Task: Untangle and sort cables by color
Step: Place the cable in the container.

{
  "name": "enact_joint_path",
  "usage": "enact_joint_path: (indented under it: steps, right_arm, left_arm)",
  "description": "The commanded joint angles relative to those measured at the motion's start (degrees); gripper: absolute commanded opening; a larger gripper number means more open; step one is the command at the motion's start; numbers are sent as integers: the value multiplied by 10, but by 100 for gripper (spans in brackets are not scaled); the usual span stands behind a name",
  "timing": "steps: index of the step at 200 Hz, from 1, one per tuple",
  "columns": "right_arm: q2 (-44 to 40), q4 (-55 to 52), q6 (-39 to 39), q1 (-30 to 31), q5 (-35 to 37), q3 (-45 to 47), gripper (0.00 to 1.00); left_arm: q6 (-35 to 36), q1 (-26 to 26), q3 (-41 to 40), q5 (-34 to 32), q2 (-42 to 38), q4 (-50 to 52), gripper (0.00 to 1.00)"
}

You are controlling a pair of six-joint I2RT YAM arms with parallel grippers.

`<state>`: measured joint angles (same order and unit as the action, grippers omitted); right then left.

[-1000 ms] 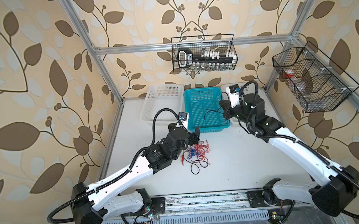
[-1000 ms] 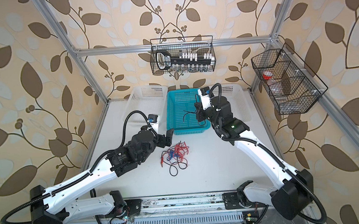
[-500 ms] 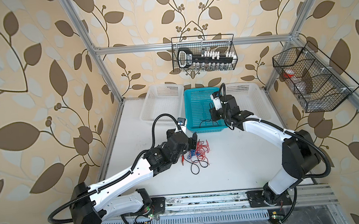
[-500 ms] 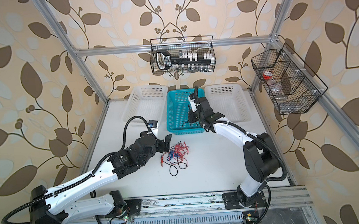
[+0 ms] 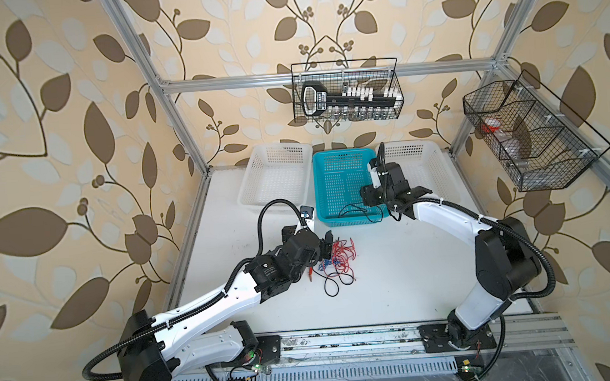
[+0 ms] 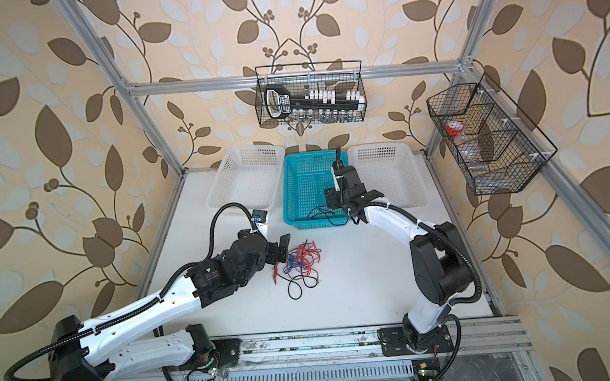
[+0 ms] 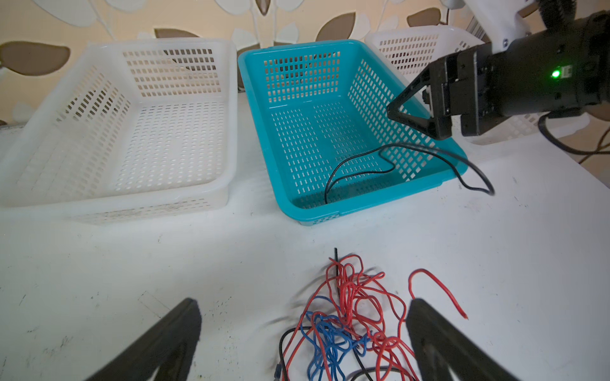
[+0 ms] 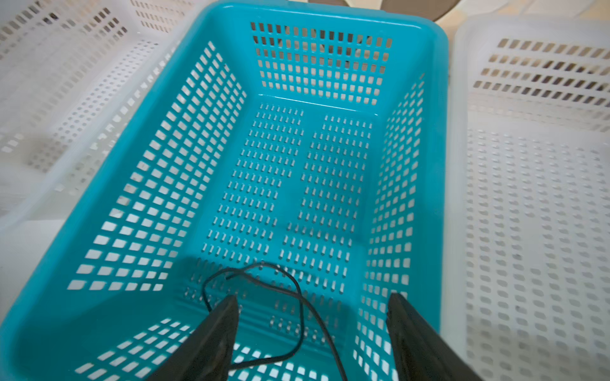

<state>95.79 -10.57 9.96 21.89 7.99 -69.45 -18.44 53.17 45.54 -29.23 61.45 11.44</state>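
Cables [image 5: 335,261]: a red, blue and black knot on the tabletop [image 5: 396,284], centre of both top views, just below the teal basket [image 5: 343,153]. One black cable [image 7: 412,145] lies apart from it. Most of it is on the teal basket's floor. Its tail is draped over the rim at the right of the left wrist view and down onto the tabletop.

Right tool [image 8: 313,297]: released, jaws spread over the basket's near end. The black cable runs loose between them, not pinched.
Left tool [image 7: 302,306]: released, spread wide, straddling the near edge of the knot, nothing in it.

Handling, as judged: thin, limp, near-weightless wires. Smooth insulation, likely to slip from a shallow pinch. No stiffness, so a pull drags neighbours along, and the knot would tighten if yanked. Not fragile.

Where to grip:
- the red strand [image 7: 440,282] looping free at lower right of the left wrist view, clear of the blue
- or the black loop [image 5: 326,288] trailing from the bottom of the knot

Pinch near an end and lift slowly. The draped tail wants tucking in.
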Motion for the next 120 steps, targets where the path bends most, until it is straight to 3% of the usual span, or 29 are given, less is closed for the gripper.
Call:
enact_joint_path:
  steps: [1,27,57,120]
  right_arm:
    - [-34,-21,-12,-7,36,2,74]
    - [-44,-35,-20,-15,59,-6,74]
    - [-72,-38,-20,-16,39,6,75]
    - [-187,-43,18,3,-9,140,74]
  left_arm:
    - [-18,-5,-6,-22,-15,-6,99]
    - [-21,-5,-9,-19,-17,-6,99]
    - [-25,-6,-13,-18,-17,-7,99]
    - [-25,-6,-10,-14,-5,-9,99]
